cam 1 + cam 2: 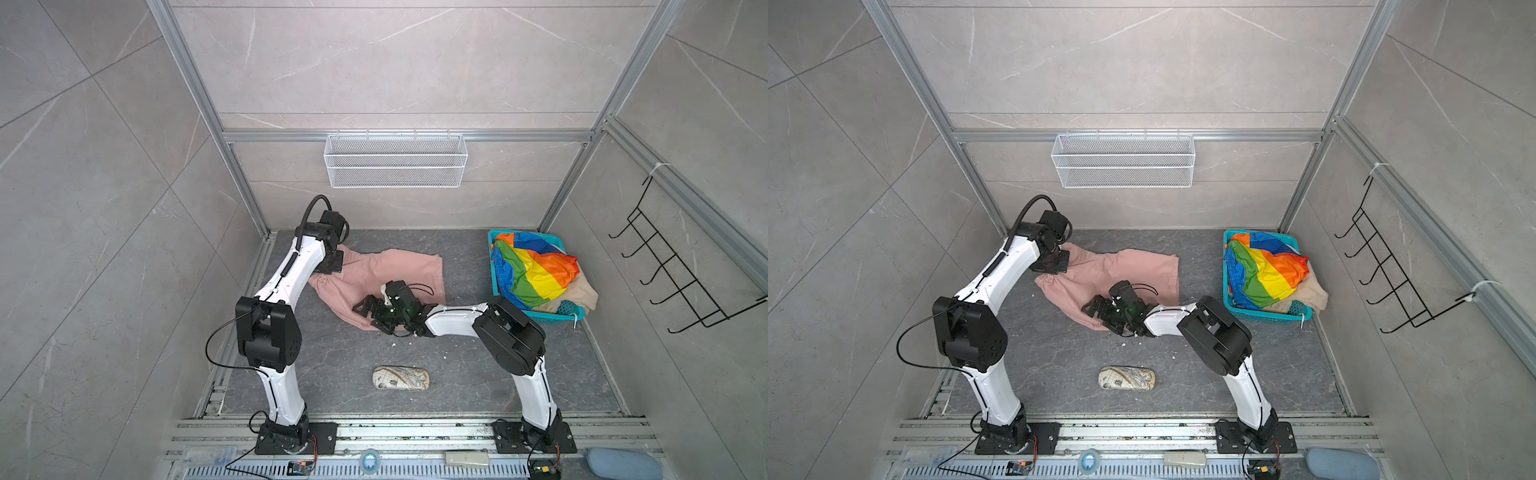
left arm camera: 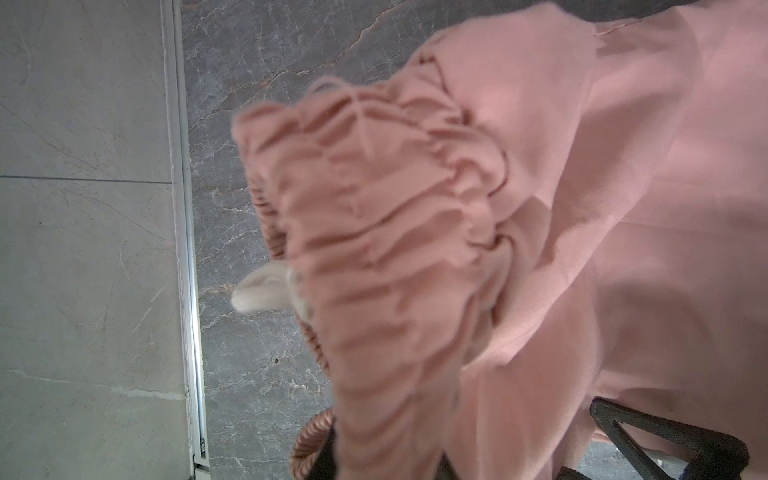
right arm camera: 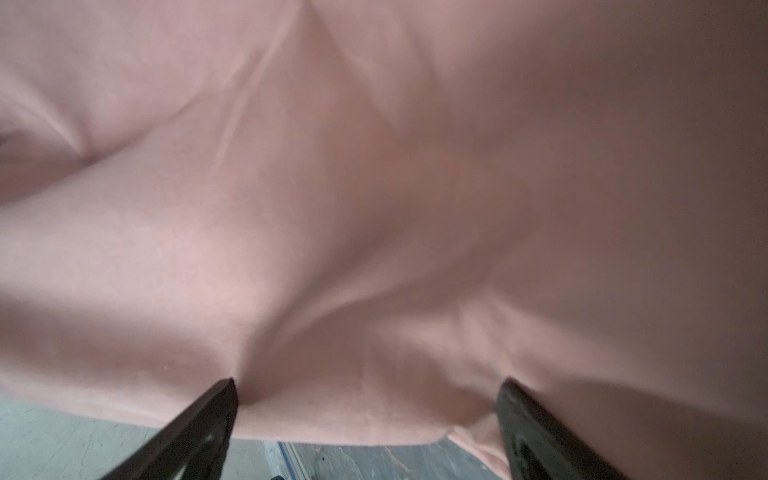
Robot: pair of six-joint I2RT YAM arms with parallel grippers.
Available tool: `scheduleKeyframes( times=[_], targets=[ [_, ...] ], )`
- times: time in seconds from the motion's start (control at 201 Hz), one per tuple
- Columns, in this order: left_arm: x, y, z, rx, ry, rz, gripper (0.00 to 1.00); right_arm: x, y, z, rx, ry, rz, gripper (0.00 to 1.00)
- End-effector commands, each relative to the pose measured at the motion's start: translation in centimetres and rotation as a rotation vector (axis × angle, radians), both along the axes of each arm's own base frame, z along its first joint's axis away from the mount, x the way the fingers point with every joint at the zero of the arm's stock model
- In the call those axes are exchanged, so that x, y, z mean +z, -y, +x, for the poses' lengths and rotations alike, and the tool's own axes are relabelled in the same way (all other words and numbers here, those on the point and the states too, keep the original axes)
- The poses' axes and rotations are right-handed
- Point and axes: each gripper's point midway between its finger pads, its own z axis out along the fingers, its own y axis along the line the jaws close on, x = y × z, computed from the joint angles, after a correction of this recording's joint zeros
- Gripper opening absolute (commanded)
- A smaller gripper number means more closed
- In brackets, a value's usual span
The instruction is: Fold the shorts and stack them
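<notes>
We've got a dark grey marble-look tabletop (image 1: pixel 478 365), and it looks the same in both top views (image 1: pixel 1204 365). Directly on it:
- pink shorts (image 1: pixel 399 270), crumpled, at the back left of centre. In the left wrist view the gathered waistband end (image 2: pixel 395 249) sits raised off the surface.
- teal basket (image 1: pixel 567 311) in the back right corner, with a strip of bare top between it and the shorts.
- patterned pouch (image 1: pixel 401 378), flat, front centre, touching nothing.
- a few small white crumbs (image 1: pixel 409 344) between the shorts and the pouch.
</notes>
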Motion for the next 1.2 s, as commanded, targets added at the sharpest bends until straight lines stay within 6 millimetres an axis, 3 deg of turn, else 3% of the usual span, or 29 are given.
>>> scheduleKeyframes(
  times=[0.0, 0.08, 0.194, 0.339, 0.478, 0.588, 0.757, 0.887, 1.016, 1.196],
  targets=[
    [3.0, -0.3, 0.1, -0.001, 0.083, -0.007, 0.0, 2.5, 1.1, -0.7, 0.024, 0.048, -0.006, 0.99],
    [3.3, -0.7, 0.0, -0.002, 0.082, 0.018, 0.0, 4.7, 3.1, -0.4, 0.013, 0.089, -0.007, 0.99],
    [3.7, -1.3, -0.1, -0.008, 0.073, 0.062, 0.0, 6.1, 8.8, 1.3, -0.032, 0.136, -0.072, 0.99],
    [4.1, -1.9, -0.1, -0.017, 0.053, 0.113, 0.0, 4.3, 16.1, 2.9, -0.066, 0.119, -0.226, 0.99],
    [4.7, -1.2, -0.1, -0.023, 0.049, 0.091, 0.0, 2.5, 19.6, 3.0, -0.042, 0.114, -0.36, 0.99],
    [5.0, 0.4, -0.2, -0.043, 0.043, 0.086, 0.0, 1.2, 20.5, 3.1, -0.022, 0.115, -0.423, 0.99],
    [5.8, 3.6, -0.5, -0.087, 0.023, 0.113, 0.0, -1.2, 19.7, 3.0, 0.013, 0.073, -0.4, 0.99],
    [6.1, 5.9, -0.5, -0.115, 0.001, 0.123, 0.0, -2.0, 19.4, 2.9, 0.027, 0.066, -0.385, 0.99],
    [5.4, 8.8, -0.8, -0.144, -0.024, 0.121, 0.04, -2.4, 19.3, 2.6, 0.042, 0.065, -0.375, 0.99],
    [3.5, 14.5, -1.4, -0.189, -0.053, 0.032, 0.06, -3.3, 19.0, 2.3, 0.052, 0.054, -0.356, 0.99]
  ],
)
